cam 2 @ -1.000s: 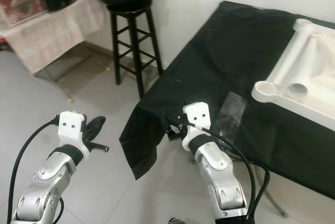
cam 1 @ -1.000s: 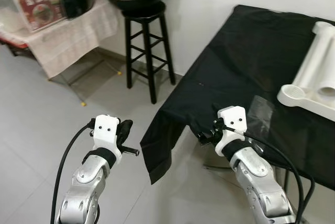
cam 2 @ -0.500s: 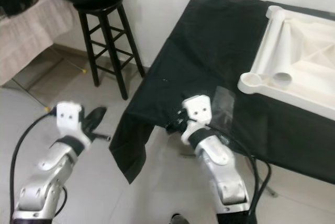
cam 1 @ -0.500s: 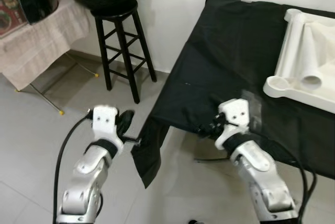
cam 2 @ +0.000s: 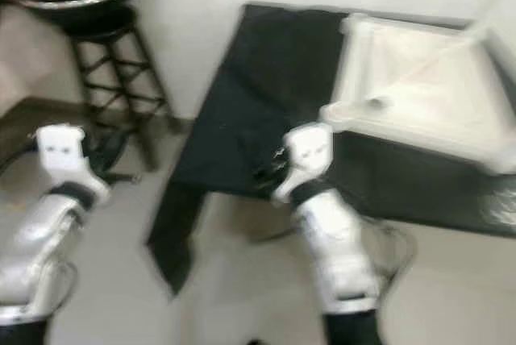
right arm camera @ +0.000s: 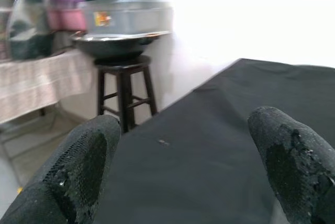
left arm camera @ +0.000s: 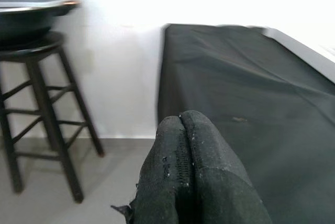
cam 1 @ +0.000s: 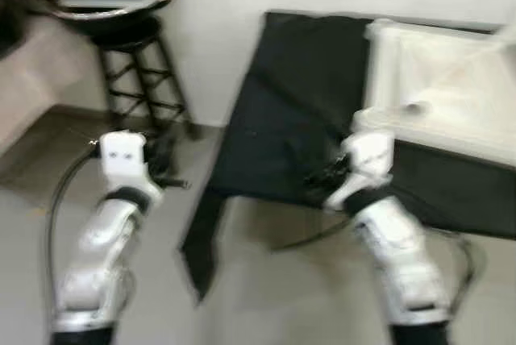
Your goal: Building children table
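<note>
— Black-draped bench (cam 1: 306,119) is blurring ahead; where's the tabletop (cam 1: 439,87) lying?
— Beyond the right hand (right arm camera: 183,182), which is gaping wide, nearer than the left hand (left arm camera: 183,166), which is pressing its fingers together, empty.
</note>
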`<state>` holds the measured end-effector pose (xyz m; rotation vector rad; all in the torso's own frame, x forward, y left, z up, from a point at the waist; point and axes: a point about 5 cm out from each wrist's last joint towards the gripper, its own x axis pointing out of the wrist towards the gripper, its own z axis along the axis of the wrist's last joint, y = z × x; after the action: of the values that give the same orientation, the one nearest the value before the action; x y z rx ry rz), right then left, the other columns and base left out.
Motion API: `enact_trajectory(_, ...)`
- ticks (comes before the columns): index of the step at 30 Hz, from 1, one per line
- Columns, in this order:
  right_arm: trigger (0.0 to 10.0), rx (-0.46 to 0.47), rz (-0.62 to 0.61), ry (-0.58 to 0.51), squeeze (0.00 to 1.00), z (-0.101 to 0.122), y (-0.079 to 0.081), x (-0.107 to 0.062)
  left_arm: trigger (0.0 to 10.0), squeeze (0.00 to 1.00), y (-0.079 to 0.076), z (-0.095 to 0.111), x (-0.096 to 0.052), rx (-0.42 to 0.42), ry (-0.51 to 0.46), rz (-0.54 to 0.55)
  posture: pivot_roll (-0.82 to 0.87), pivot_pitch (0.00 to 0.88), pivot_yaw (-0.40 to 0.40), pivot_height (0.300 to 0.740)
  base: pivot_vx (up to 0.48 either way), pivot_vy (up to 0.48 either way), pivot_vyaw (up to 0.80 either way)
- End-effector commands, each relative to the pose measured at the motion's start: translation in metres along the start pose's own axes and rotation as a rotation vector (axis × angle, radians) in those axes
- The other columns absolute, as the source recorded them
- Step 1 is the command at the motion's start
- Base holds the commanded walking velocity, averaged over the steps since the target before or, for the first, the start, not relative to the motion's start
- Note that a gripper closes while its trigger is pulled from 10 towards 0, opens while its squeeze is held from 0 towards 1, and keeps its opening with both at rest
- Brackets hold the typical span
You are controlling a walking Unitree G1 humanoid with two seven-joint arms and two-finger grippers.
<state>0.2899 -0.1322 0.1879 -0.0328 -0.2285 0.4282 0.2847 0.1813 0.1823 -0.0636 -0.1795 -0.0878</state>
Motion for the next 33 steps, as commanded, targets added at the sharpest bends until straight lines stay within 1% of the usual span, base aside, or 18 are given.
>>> enact_trajectory(1, 10.0, 0.006, -0.005, 0.008, 0.00, 0.000, -0.003, -0.001, 10.0, 0.00, -0.004, -0.005, -0.002, 0.024, 0.009, -0.001, 0.00, 0.129, 0.028, 0.740, 0.000, 0.000, -0.80)
enact_trajectory(3, 10.0, 0.002, -0.003, 0.007, 0.00, 0.000, -0.003, -0.001, 10.0, 0.00, -0.007, -0.007, -0.003, 0.050, 0.013, 0.000, 0.00, 0.129, 0.025, 0.740, 0.000, 0.000, -0.80)
enact_trajectory(7, 10.0, -0.008, -0.001, 0.006, 0.00, 0.000, -0.003, 0.000, 10.0, 0.00, -0.008, -0.009, -0.002, 0.071, 0.004, 0.015, -0.01, 0.128, 0.021, 0.740, 0.000, 0.000, -0.80)
enact_trajectory(9, 10.0, -0.013, -0.014, 0.006, 0.00, -0.001, -0.003, 0.000, 10.0, 0.00, -0.011, -0.010, -0.002, 0.085, 0.005, 0.003, -0.01, 0.128, 0.021, 0.740, 0.000, 0.000, 0.00)
enact_trajectory(10, 10.0, -0.017, -0.017, 0.006, 0.00, -0.001, -0.002, 0.000, 10.0, 0.00, -0.014, -0.011, -0.003, 0.046, 0.011, -0.031, -0.02, 0.129, 0.020, 0.740, 0.000, 0.000, 0.00)
enact_trajectory(12, 10.0, -0.023, -0.027, 0.013, 0.00, -0.003, -0.003, 0.000, 10.0, 0.00, -0.019, -0.013, -0.005, -0.005, 0.024, -0.082, -0.02, 0.130, 0.021, 0.740, 0.000, 0.000, 0.00)
enact_trajectory(13, 10.0, -0.023, -0.027, 0.013, 0.00, -0.003, -0.003, 0.000, 10.0, 0.00, -0.019, -0.013, -0.005, -0.005, 0.024, -0.082, -0.02, 0.130, 0.021, 0.740, 0.000, 0.000, 0.00)
enact_trajectory(14, 10.0, -0.024, -0.032, 0.018, 0.00, -0.004, -0.003, -0.001, 10.0, 0.00, -0.020, -0.013, -0.006, -0.026, 0.026, -0.103, -0.02, 0.131, 0.020, 0.740, 0.000, 0.000, 0.00)
enact_trajectory(16, 10.0, -0.024, -0.036, 0.022, 0.00, -0.005, -0.003, -0.001, 10.0, 0.00, -0.021, -0.013, -0.007, -0.041, 0.027, -0.112, -0.02, 0.131, 0.020, 0.740, 0.000, 0.000, 0.00)
enact_trajectory(18, 10.0, -0.024, -0.042, 0.028, 0.00, -0.006, -0.003, 0.000, 10.0, 0.00, -0.024, -0.013, -0.007, -0.043, 0.032, -0.135, -0.02, 0.131, 0.022, 0.740, 0.000, -0.458, 0.00)
enact_trajectory(33, 10.0, -0.026, -0.050, 0.042, 0.00, -0.010, 0.000, 0.001, 10.0, 0.00, -0.028, -0.014, -0.006, -0.035, 0.038, -0.162, -0.01, 0.132, 0.031, 0.740, 0.000, -0.465, 0.00)
